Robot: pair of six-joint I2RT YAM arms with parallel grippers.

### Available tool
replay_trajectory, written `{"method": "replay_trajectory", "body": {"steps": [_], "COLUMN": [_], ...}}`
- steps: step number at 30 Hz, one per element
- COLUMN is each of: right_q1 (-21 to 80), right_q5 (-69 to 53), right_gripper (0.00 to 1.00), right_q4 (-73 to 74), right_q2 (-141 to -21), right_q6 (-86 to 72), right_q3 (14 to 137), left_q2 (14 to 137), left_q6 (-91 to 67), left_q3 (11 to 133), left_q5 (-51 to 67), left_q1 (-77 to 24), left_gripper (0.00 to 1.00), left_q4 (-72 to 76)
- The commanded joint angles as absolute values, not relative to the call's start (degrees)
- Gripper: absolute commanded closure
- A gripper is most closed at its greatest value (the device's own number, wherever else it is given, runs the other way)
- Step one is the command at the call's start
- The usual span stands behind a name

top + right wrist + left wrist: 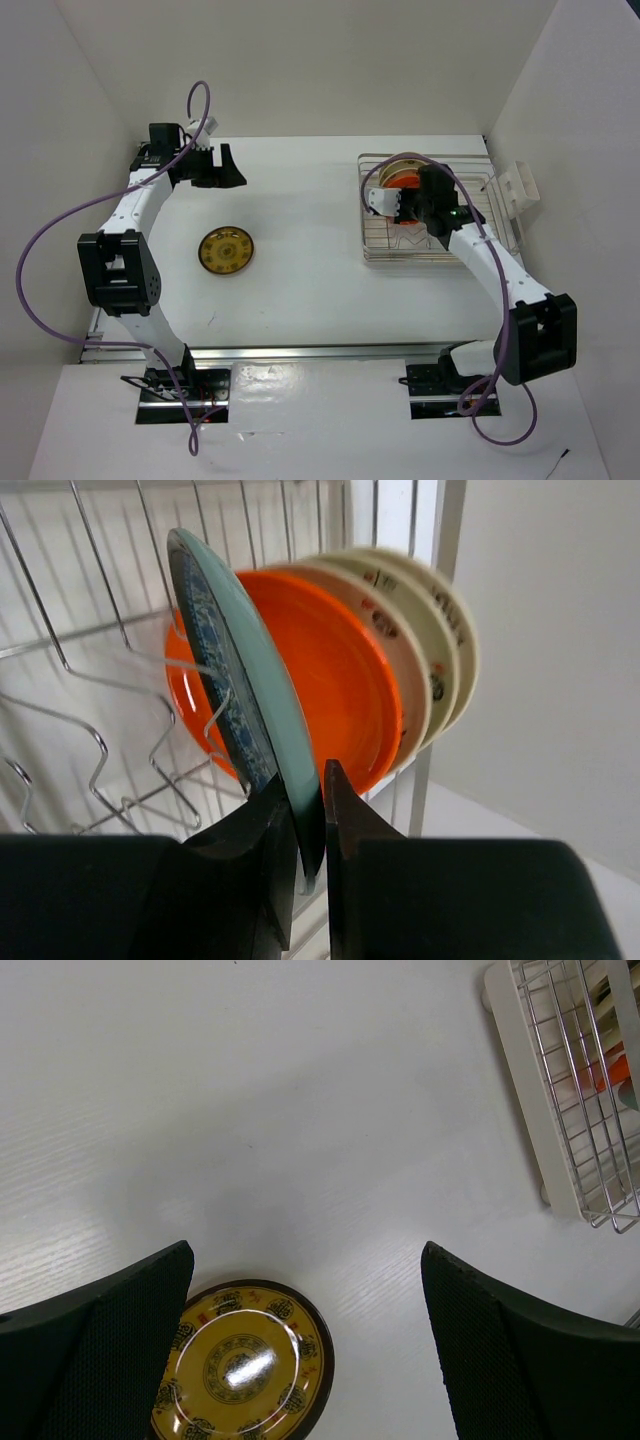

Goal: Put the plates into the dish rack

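— State of the right gripper (308,780)?
— Jaws pinched on the lower rim of the blue plate (235,670). It stands on edge among the rack (60,650) wires, centre frame, patterned face turned left, its rim running up and away from the fingers. The orange plate (335,685) is just to its right, the cream plates (430,630) beyond.
— Seated?
— Cannot tell; the fingers hide its foot. Judged: release comes next.
— And the left gripper (307,1250)?
— Jaws wide apart, nothing held. The yellow plate (245,1365) lies flat, face up, lower left of that view, beside 1 finger. Round, so no long axis.
— Nearer arm?
— Left. In the top view the rack sits far right.
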State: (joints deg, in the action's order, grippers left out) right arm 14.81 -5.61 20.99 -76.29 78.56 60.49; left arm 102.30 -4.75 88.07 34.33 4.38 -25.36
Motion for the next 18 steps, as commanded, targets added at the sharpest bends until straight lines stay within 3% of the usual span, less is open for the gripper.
{"method": "replay_trajectory", "body": {"steps": [1, 6, 8, 11, 14, 18], "right_q1": [11.8, 9.9, 9.9, 9.9, 9.9, 9.9], "right_q5": [-3.1, -3.1, -3.1, -3.7, -5.4, -18.6], "right_gripper": [1.00, 0.99, 0.61, 0.35, 0.22, 0.19], "right_q4": [17.3, 15.5, 14.9, 13.8, 14.3, 20.5], "right_q2": [-76.6, -76.0, -76.0, -76.0, -76.6, -78.8], "right_q6": [78.5, 78.0, 76.3, 71.2, 62.9, 43.2], "right_q3": [57.8, 55.3, 55.3, 55.9, 60.9, 72.4], "left_q2": [101.7, 102.2, 102.2, 102.2, 102.2, 98.5], "left_q6": [-5.4, -6.8, -8.1, -10.7, -14.7, -19.5], "left_q3": [88.5, 88.0, 88.0, 87.3, 85.6, 78.3], "left_q5": [34.6, 34.6, 32.1, 27.7, 23.0, 22.1], "left_q1": [4.7, 4.7, 4.7, 4.7, 5.2, 9.7], "left_gripper": [0.00, 0.00, 0.00, 0.00, 0.00, 0.00], "left_q4": [-24.5, -24.5, -25.1, -26.9, -29.0, -29.6]}}
